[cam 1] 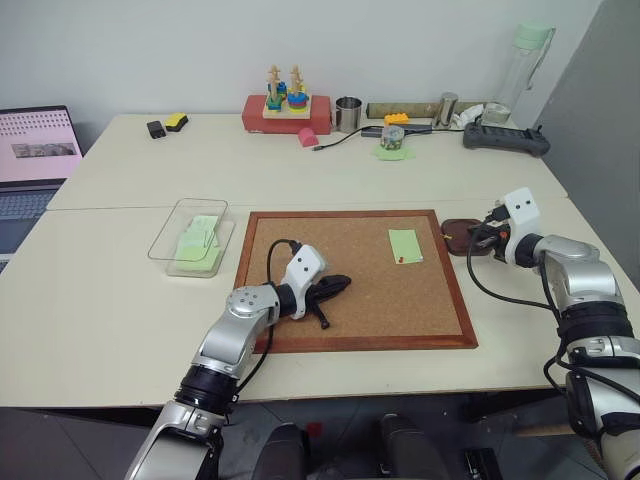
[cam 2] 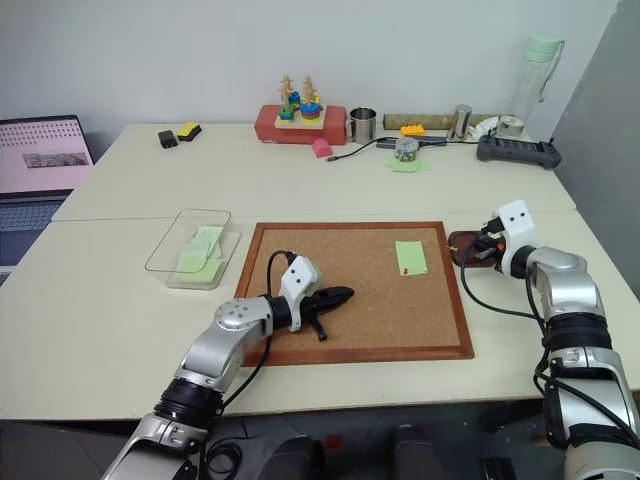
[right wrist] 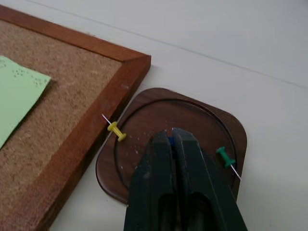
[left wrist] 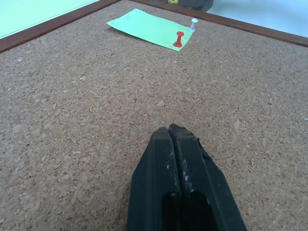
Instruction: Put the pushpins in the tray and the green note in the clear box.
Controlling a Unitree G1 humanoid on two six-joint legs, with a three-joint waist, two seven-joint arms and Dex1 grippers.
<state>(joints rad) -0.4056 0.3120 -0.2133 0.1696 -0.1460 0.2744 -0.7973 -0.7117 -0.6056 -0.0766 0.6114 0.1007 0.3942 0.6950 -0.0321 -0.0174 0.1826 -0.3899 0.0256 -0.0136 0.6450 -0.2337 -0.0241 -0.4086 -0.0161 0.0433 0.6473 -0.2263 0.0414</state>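
Observation:
The green note [cam 1: 405, 245] lies on the cork board [cam 1: 350, 310], held by a red pushpin [left wrist: 178, 39] at its near edge, with a white pin [left wrist: 193, 24] beside it. My left gripper [cam 1: 345, 283] rests shut on the cork, well short of the note. The dark wooden tray [right wrist: 159, 110] sits just off the board's right edge and holds a yellow pin [right wrist: 116, 131] and a green pin [right wrist: 223, 156]. My right gripper [right wrist: 171, 137] hangs over the tray, shut on a small dark blue pushpin at its tips. The clear box [cam 1: 160, 240] stands left of the board.
Pale green sheets [cam 1: 197, 243] lie inside the clear box. A laptop [cam 1: 35, 150] stands at the far left. Along the back of the table are a red toy block [cam 1: 285, 110], a metal cup [cam 1: 348, 113], a power strip [cam 1: 505, 137] and a bottle [cam 1: 525, 70].

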